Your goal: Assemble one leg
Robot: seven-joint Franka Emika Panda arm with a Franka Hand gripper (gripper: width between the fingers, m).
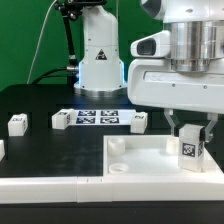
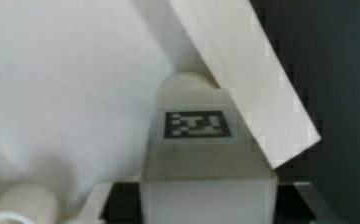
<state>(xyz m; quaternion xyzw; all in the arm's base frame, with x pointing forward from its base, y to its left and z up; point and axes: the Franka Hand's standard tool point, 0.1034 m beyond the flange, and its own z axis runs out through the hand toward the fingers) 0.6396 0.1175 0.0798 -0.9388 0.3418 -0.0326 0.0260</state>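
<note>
My gripper (image 1: 189, 138) is shut on a leg (image 1: 189, 151), a small white block with a black-and-white tag facing the camera. It holds the leg upright over the corner of the large white tabletop panel (image 1: 140, 158) at the exterior view's right. In the wrist view the leg (image 2: 198, 125) runs between my dark fingers (image 2: 127, 200), its far end by the panel's raised rim (image 2: 248, 70). I cannot tell whether the leg touches the panel. A round corner hole (image 1: 117, 146) shows at the panel's other near corner.
Three loose legs (image 1: 17, 123) (image 1: 62, 119) (image 1: 138, 121) lie on the black table behind the panel. The marker board (image 1: 97, 117) lies between two of them. The robot base (image 1: 97, 55) stands at the back. A white part (image 1: 2, 150) shows at the left edge.
</note>
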